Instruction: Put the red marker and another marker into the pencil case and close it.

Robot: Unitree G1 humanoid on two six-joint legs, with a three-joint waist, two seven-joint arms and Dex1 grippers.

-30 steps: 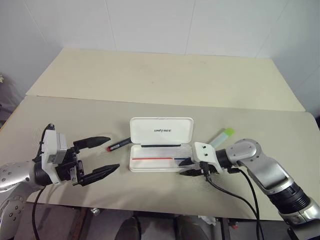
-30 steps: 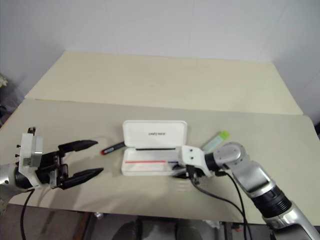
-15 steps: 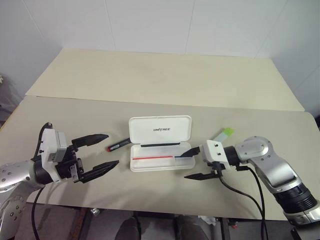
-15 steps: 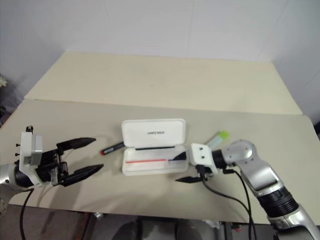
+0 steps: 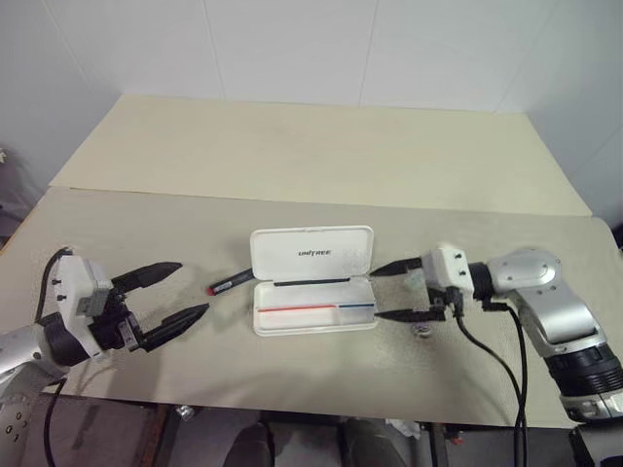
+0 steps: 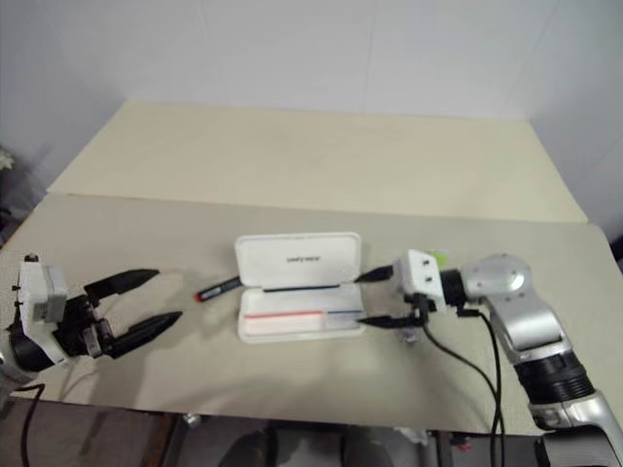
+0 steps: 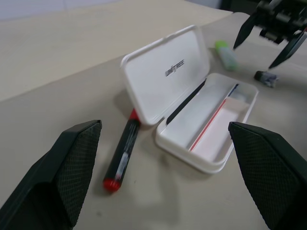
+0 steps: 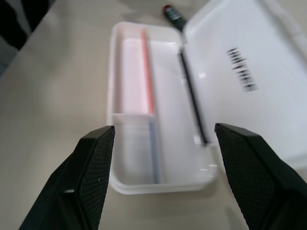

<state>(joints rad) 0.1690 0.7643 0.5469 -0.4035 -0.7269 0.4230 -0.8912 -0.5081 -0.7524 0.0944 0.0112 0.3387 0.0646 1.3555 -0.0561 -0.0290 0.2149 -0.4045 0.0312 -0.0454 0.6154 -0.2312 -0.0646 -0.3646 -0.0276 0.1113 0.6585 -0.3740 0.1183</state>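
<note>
The white pencil case (image 5: pixel 313 316) lies open mid-table, its lid (image 5: pixel 311 254) standing up at the back and nothing loose in the tray. The red marker (image 5: pixel 232 282) rests on the table just left of the lid. The other marker, pale with a green end (image 7: pixel 225 51), lies right of the case, mostly behind my right gripper in the head views. My right gripper (image 5: pixel 377 294) hovers open just off the case's right end, pointing at it. My left gripper (image 5: pixel 192 288) is open and empty, left of the red marker and apart from it.
A small grey stubby object (image 5: pixel 422 329) sits on the table under my right gripper, near the case's right front corner. The tan table (image 5: pixel 321 156) stretches far behind the case, and its front edge runs close below both grippers.
My right gripper has opened wider, risen and drawn back rightward from the case's front right corner. The left gripper has slid a little further left, still open.
</note>
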